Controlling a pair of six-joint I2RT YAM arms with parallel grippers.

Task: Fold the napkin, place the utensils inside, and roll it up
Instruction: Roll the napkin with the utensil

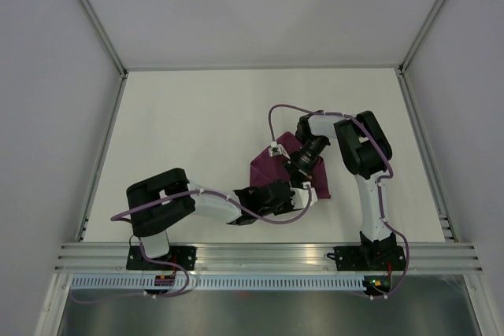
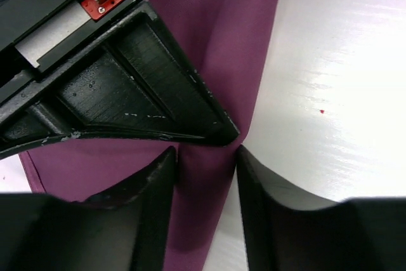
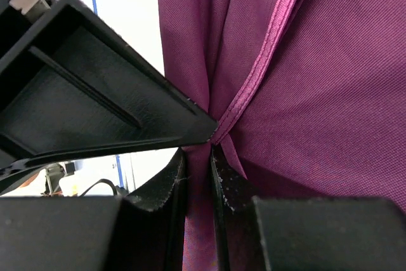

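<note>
- The napkin (image 1: 264, 169) is a deep purple cloth, a bit shiny; it lies mostly flat, with a few broad folds.
- It lies on the white table (image 1: 197, 131), a little right of the middle and nearer the arms' side; both grippers are on it.
- Up close, a sewn hem (image 3: 273, 36) runs down the cloth as a lighter pink line; the creases all run in towards one spot, like a fan.
- The right gripper (image 3: 198, 150) sits at that spot; its jaws are close together and pinch a thin fold of the napkin, hem and all.
- The right arm (image 1: 370, 186) goes up from its base, bends at a high elbow, then reaches back to the left and down onto the cloth.
- The left gripper (image 2: 207, 152) is just beside the right one, tip to tip; the two point at each other from opposite sides.
- Its jaws stand about half apart; a strip of the napkin runs between them and fills most of the gap from one finger to the other; I cannot tell if they squeeze the cloth or only stand around it.
- The left arm (image 1: 209, 204) lies low and reaches to the right along the near side of the table, ending at the near edge of the cloth.
- In the left wrist view, bare table shows right next to the purple strip.
</note>
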